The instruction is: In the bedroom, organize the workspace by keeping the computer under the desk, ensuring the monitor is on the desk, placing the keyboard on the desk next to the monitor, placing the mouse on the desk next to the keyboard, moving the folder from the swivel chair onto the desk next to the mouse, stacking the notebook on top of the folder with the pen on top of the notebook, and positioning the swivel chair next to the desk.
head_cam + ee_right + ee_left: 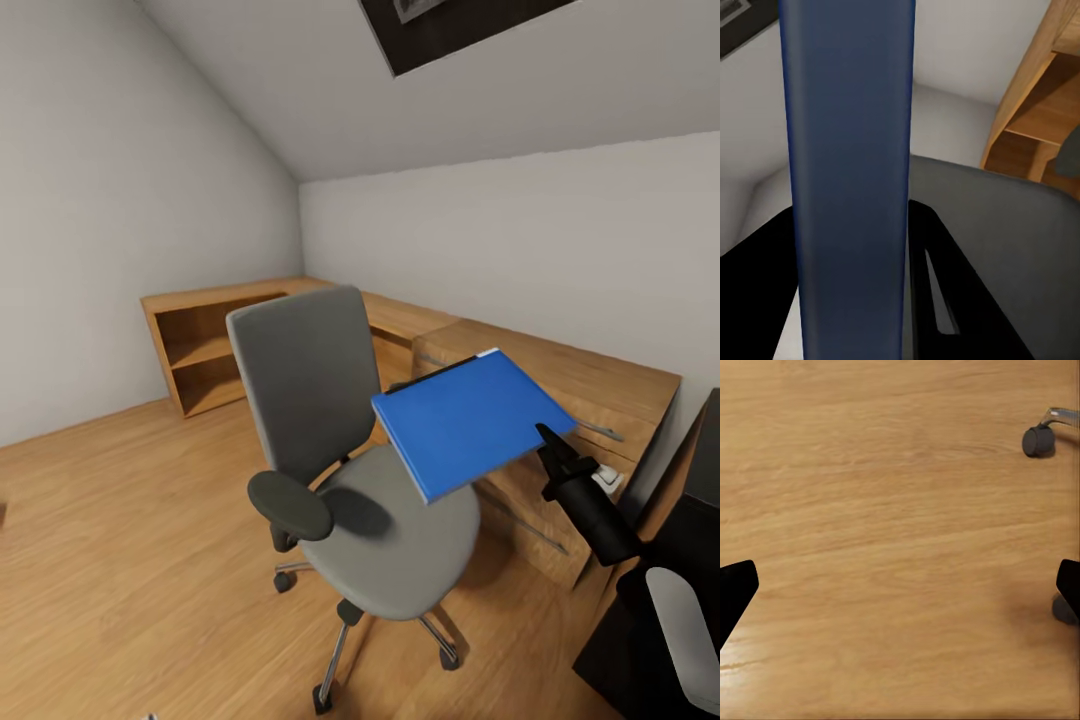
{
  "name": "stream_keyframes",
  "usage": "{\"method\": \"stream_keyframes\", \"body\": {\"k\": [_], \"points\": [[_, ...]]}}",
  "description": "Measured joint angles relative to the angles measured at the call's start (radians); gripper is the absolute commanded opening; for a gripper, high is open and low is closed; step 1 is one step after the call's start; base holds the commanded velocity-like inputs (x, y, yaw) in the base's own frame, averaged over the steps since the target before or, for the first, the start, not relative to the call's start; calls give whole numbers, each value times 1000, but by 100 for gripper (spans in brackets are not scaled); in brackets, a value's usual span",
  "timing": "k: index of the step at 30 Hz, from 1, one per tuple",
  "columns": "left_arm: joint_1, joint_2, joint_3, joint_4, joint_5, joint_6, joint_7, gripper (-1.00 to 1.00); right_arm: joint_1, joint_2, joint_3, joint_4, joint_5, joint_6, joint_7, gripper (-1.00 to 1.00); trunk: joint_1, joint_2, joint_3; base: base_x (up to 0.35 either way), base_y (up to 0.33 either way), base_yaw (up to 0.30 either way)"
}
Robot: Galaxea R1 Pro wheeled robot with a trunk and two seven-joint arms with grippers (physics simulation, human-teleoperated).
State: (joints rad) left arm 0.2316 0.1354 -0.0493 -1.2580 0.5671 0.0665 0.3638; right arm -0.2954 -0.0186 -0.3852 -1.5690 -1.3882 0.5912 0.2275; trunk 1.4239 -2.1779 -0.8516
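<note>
folder lifted clear of the swivel chair, ready to carry to the desk

the right gripper (548, 437) is clamped on one corner of the blue folder (470, 420), which hangs tilted in the air above the grey seat of the swivel chair (385, 530), touching nothing else. a corner pinch on a wide flat thing lets it sag or twist, so i judge the carry should be slow and level, with the far edge kept above the chair's black armrest (290, 505). the black desk (700, 470) edge shows at the right past the light-wood chest of drawers (590, 390); turn that way. the left gripper (900, 585) hangs spread open over bare wood floor (885, 495), near a chair caster (1037, 440).
</note>
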Motion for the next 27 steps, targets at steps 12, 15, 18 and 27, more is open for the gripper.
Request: {"method": "stream_keyframes", "body": {"k": [12,15,18,27], "points": [[0,0,-46,-1,-23,-59,1,100,0,3,2,-1,0,-5,-2,-100,-46,84,38,0,0,-71],[0,0,-46,-1,-27,-59,1,100,0,2,1,-1,0,-5,-2,-100,-57,105,47,-64,0,-260],[0,0,-45,-1,-27,-59,1,100,0,2,1,-1,0,-6,-2,-100,-69,126,56,-249,0,-263],[0,0,-46,2,-25,-58,0,100,0,3,2,-1,1,-7,-2,-100,-103,189,85,-322,0,-266]]}}
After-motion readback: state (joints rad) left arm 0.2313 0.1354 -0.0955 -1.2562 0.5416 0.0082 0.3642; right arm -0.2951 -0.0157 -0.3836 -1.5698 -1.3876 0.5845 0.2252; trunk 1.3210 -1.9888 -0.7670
